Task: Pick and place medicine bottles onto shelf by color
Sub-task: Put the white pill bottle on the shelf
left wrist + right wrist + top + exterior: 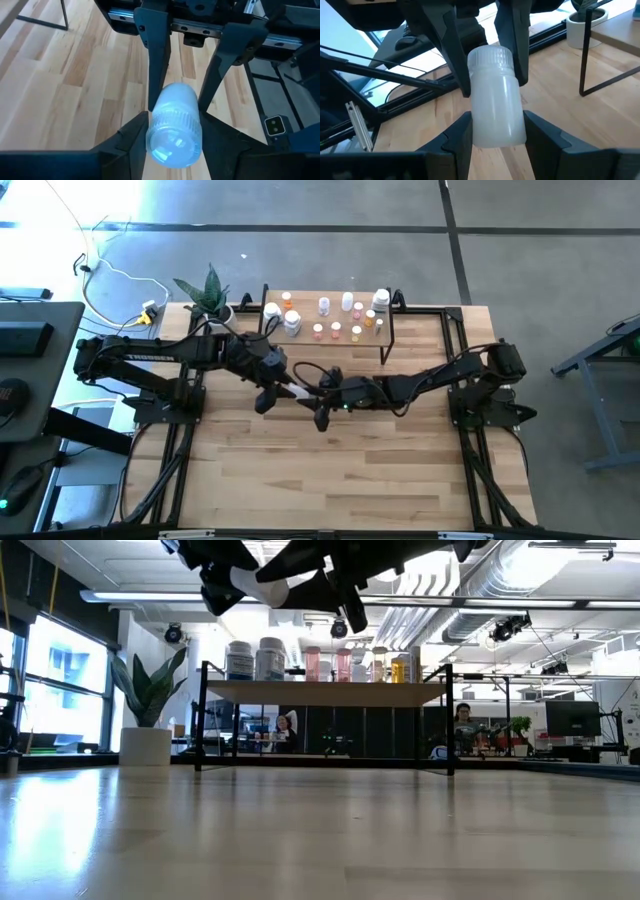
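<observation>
Shelf [385, 330] carries bottles [336, 330]; maybe fourteen.

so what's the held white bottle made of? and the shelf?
White bottle: likely plastic, matte translucent body, ribbed cap, clamped by both the left gripper and right gripper. Shelf: pale wood-look board with thin black legs, probably metal.

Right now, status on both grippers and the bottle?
Left gripper and right gripper both clamped on the white medicine bottle, mid-air above the table. Shelf behind holds other bottles. Nothing in the way.

Grey floor [330, 205], bright windows [62, 675], ceiling ducts [520, 580]
</observation>
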Motion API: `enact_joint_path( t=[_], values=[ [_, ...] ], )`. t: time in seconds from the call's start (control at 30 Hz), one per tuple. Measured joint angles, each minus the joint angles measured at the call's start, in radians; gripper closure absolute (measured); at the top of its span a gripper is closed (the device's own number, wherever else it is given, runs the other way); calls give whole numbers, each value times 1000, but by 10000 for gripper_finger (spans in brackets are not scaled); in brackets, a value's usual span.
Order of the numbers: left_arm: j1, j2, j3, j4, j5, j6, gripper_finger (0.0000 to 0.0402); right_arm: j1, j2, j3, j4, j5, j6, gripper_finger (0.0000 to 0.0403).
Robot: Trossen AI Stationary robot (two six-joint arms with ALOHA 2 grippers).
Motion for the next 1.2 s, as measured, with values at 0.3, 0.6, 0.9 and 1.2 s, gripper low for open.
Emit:
enact_joint_path(
  t=[0.3, 0.6, 0.9, 1.2],
  values=[
    [1, 0, 0, 0, -25, 6, 251, -14, 0, 0, -4, 5, -35, 262],
    [60, 0, 1, -12, -48, 28, 251, -95, 0, 0, -1, -63, -9, 192],
    [172, -3, 64, -118, -53, 111, 254, -187, -85, 0, -126, -90, -110, 175],
    [291, -3, 242, -266, -240, 268, 253, -289, -182, 0, -220, -83, -183, 174]
  ],
)
